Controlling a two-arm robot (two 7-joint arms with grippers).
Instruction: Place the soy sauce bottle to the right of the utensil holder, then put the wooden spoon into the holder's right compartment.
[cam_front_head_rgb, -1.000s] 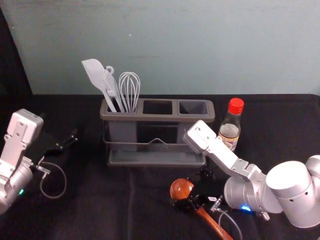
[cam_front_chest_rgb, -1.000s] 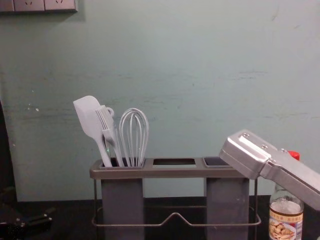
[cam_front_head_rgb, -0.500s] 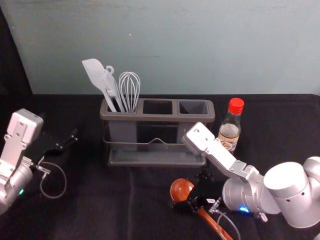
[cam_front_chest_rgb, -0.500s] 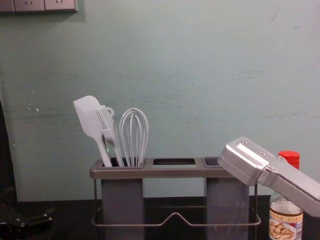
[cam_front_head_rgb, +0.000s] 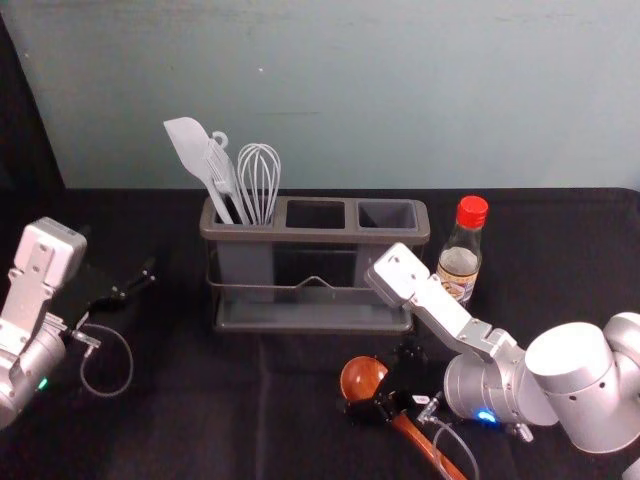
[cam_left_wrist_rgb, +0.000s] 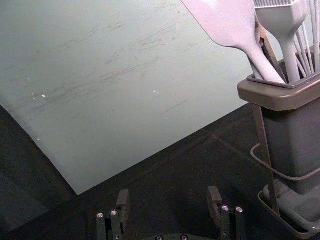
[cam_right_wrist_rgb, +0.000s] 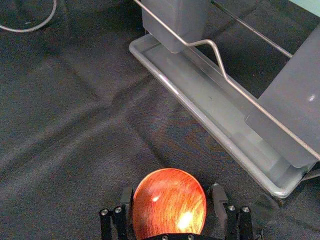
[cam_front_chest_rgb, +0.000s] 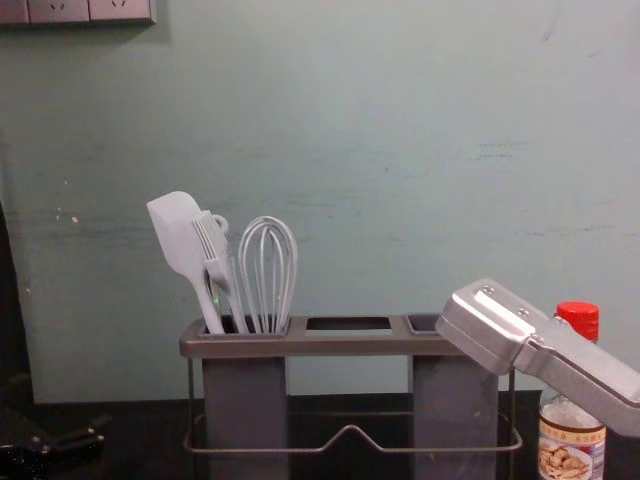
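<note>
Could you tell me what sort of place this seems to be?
Probably a robot test bench set up with kitchen things: robot arms over a black-covered table, a utensil holder and a soy sauce bottle.

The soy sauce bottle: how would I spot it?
Find the long utensil holder, then look just past its right end. The soy sauce bottle stands upright there, partly behind the silvery right arm. Its red cap sets it apart from the pale spatula and whisk.
</note>
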